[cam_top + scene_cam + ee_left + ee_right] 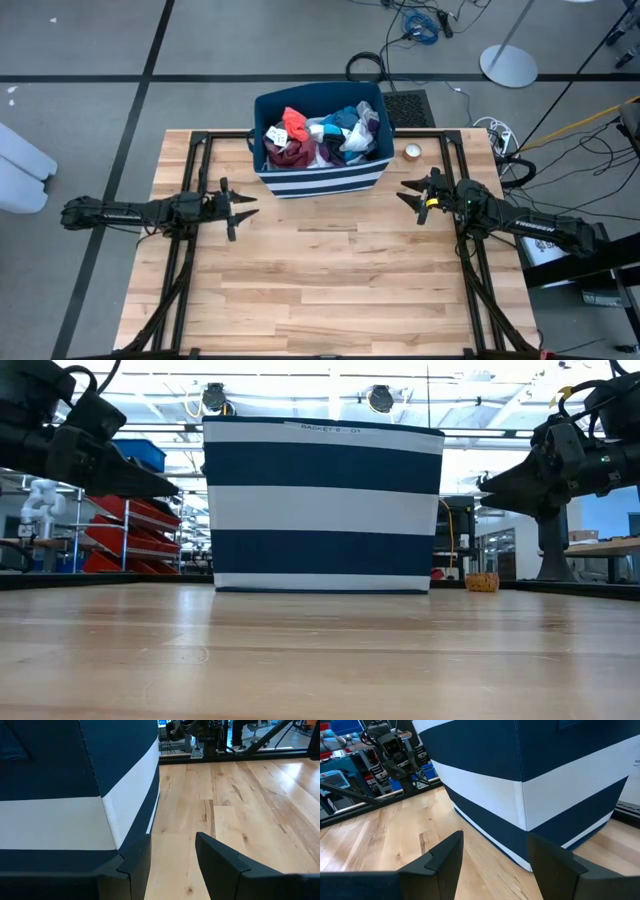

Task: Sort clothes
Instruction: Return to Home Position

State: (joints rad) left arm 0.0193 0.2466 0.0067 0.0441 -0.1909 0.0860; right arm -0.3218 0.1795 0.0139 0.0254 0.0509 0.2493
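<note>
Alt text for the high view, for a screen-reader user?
Seen from above, a navy white-striped bin full of mixed-colour clothes sits centred at the far edge of a wooden table. The left gripper and right gripper flank its near corners, fingers open and empty.

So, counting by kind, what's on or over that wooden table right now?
Striped bin: 1
Heap of clothes in it: 1, pieces too tangled to count
Open tools: 2, the left tool and the right tool
Small round object beside the bin: 1
Total: 5
</note>
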